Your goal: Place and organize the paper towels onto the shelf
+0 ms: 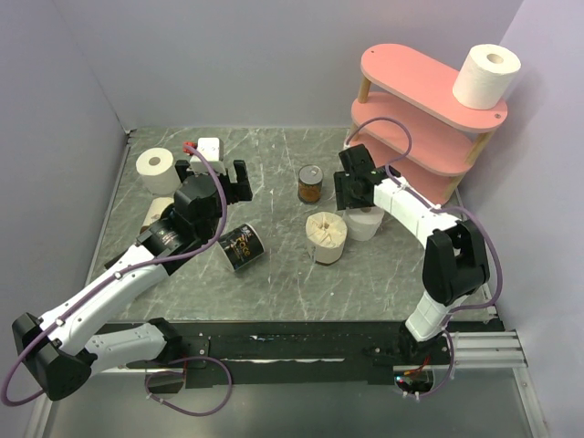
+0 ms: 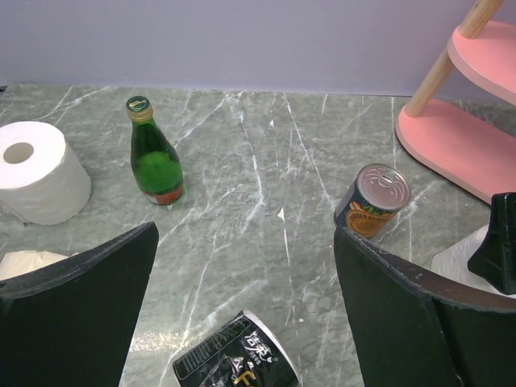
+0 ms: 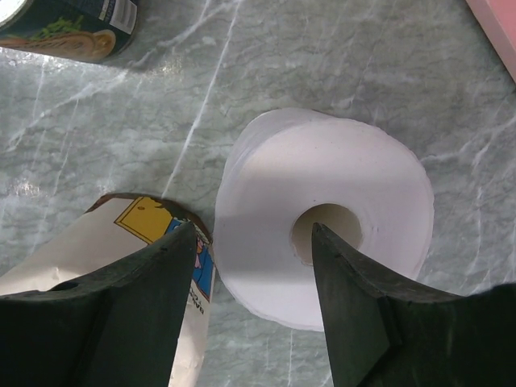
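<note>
**One roll shelved, two on the table – both jaws apart**

Top view: the pink three-tier shelf with oval boards and pale wooden posts [image 1: 415,108] fills the table's 2 o'clock corner, close to the right wall. One white paper-towel roll [image 1: 485,75] stands on end at the right tip of its top board, near the rim. A second white roll [image 1: 156,169] stands at 10 o'clock, just beside the left wall. The third white roll [image 1: 367,223] is at centre-right, largely hidden under the right gripper [image 1: 354,206]. A beige paper cup [image 1: 326,237] stands just beside it at 8 o'clock. The grey marbled table [image 1: 283,283] is open towards 6 o'clock.

Left wrist: the left gripper [image 2: 244,234] hangs wide open, holding nothing. A green glass bottle [image 2: 155,157] is at 11 o'clock and a brown tin can [image 2: 372,201] at 2 o'clock. A black printed cup [image 2: 238,359] lies at 6 o'clock, cut off by the frame.

Right wrist: the fingers stand apart astride the roll's near wall – one fingertip [image 3: 322,242] covers part of the hollow core, the other is outside, next to the cup. Whether they touch the paper I cannot tell.
</note>
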Available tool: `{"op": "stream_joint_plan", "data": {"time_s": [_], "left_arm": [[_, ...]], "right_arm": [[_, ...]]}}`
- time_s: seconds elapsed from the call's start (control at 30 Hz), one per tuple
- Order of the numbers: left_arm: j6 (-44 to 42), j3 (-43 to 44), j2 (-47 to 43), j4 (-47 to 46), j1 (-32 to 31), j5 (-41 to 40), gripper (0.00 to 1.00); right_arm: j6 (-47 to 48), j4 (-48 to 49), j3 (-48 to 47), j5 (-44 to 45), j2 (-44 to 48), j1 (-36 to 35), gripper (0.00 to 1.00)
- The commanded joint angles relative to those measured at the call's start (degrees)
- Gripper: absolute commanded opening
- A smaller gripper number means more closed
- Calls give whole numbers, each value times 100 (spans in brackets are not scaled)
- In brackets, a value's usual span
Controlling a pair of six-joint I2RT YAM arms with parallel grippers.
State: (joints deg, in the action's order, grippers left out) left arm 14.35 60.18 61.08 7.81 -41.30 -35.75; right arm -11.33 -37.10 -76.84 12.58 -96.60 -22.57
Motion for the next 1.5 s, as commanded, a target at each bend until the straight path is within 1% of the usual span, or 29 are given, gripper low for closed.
{"op": "stream_joint_plan", "data": {"time_s": [0.0,0.33,0.5,0.57,0.6,0.73,0.83,0.9,1.03,1.17,1.2,1.23,1.27,1.33,1.4,1.47], "left_arm": [[-73,72,-61,-201,-36,-143,96],[-117,64,0,-201,-45,-204,96],[-108,99,36,-149,-63,-187,96],[-125,81,9,-166,-71,-187,96],[-125,81,9,-157,-71,-204,96],[-134,81,9,-175,-89,-222,96],[-134,81,35,-157,-80,-205,96],[-134,99,53,-131,-80,-196,96],[-117,116,115,-113,-89,-161,96],[-90,152,141,-69,-89,-134,96],[-99,152,141,-61,-98,-134,96],[-99,152,132,-61,-98,-108,96],[-99,169,132,-69,-98,-99,96],[-90,169,115,-52,-98,-82,96],[-81,169,97,-60,-98,-64,96],[-90,143,53,-69,-98,-64,96]], "right_arm": [[-71,229,81,148,10,42,66],[70,414,248,113,-114,77,60],[87,432,301,184,-123,95,59],[157,449,310,166,-123,95,55],[166,467,318,175,-105,95,49],[386,423,292,402,114,86,42],[859,353,214,386,457,25,41],[1333,248,117,359,764,-46,41],[1914,-419,-637,394,1151,-256,42],[2450,-745,-1341,588,1520,-485,43],[2591,-763,-1560,553,1573,-529,42],[3010,-729,-1623,492,1696,-625,42],[3223,-659,-1676,482,1758,-687,43],[3662,-535,-1852,710,1846,-740,43],[3892,-447,-2167,894,1864,-740,43],[4313,-107,-2317,1062,1890,-749,43]]}}
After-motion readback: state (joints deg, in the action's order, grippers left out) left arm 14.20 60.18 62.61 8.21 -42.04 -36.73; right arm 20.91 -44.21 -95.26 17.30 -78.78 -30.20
